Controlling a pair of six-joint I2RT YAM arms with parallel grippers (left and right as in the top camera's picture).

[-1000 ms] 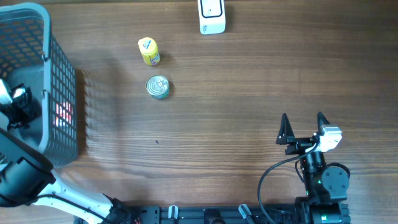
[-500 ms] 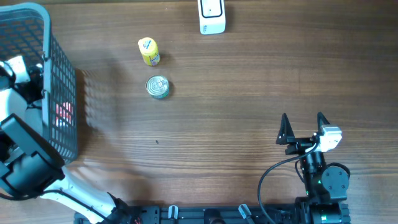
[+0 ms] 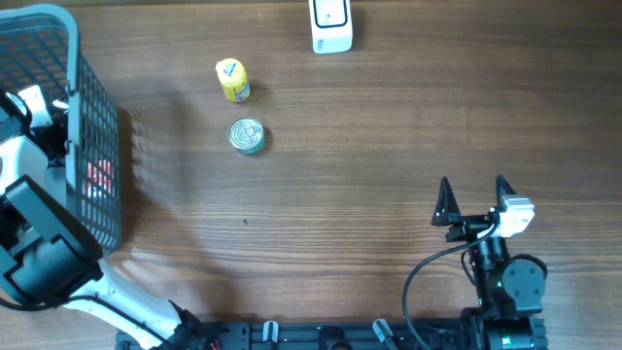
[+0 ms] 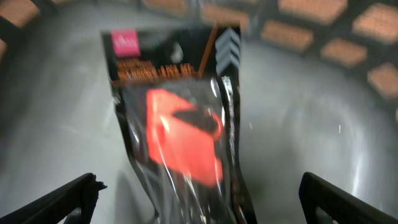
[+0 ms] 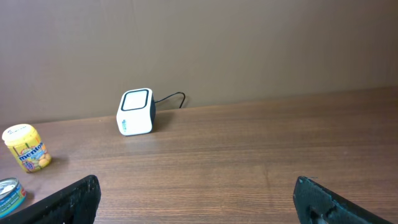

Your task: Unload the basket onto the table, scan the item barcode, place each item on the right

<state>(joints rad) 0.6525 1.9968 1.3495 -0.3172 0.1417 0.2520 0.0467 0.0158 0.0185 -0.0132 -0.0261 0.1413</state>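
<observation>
Slippage looks like the main risk at the near end. The left tool [image 4: 199, 182] hangs with its jaws spread wide and gripping nothing, right over a glossy black-and-clear plastic packet [image 4: 180, 130] with an orange-red piece sealed inside. This packet, probably the item to scan, lies flat on the floor of the grey plastic lattice basket [image 3: 97, 126] at the left edge of the brown wood-grain tabletop [image 3: 389, 126]. Thin, slick film lying flat gives the fingers little edge to pinch, so they may skid or only crumple it. The basket's tall walls could also snag the arm on the way out. A creased or wrongly turned pack might hide its barcode (no barcode shows in either wrist view), and a read would then fail.

The right tool [image 3: 472, 185] is also fully open and empty, well apart near the front edge.

Farther out, a round silver tin can [image 3: 247, 136] with a ridged metal lid stands just beside a small yellow plastic tub [image 3: 232, 81]; both are rigid cylinders. At the far edge sits a smooth white box-shaped scanner [image 3: 330, 27] with a dark cable.
</observation>
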